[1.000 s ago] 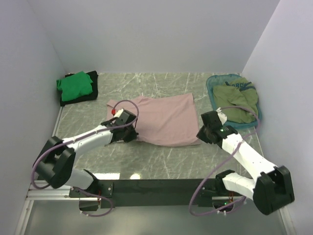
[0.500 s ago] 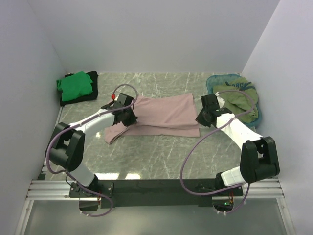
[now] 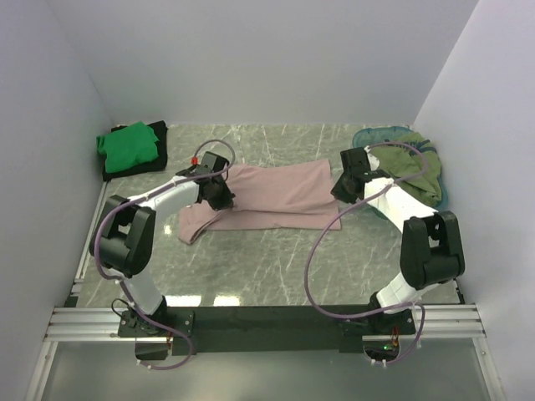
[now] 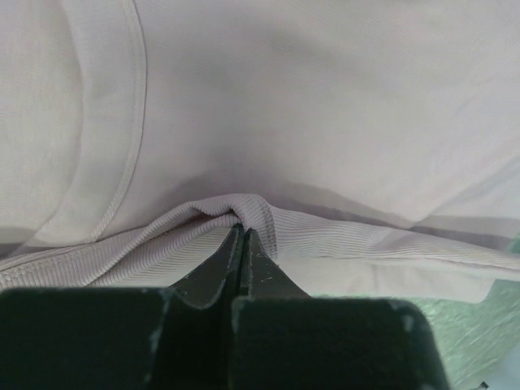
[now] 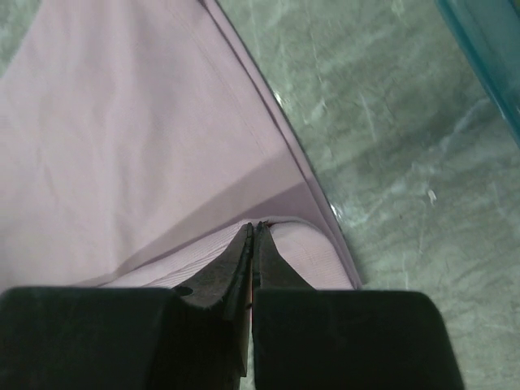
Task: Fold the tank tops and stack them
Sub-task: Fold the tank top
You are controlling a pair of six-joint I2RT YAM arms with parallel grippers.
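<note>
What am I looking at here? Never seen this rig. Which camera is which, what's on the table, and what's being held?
These are two small robot arms bolted at the near edge of a table. The wide picture comes from a fixed camera above and behind them. The two close-ups come from a camera on each wrist, looking along that arm's black fingers. A dusty pink tank top lies mid-table. The left gripper and the right gripper are each shut on a pinch of its cloth, one toward each end. At the far left a green top lies on a black top. At the right an olive top sits in a teal basket.
</note>
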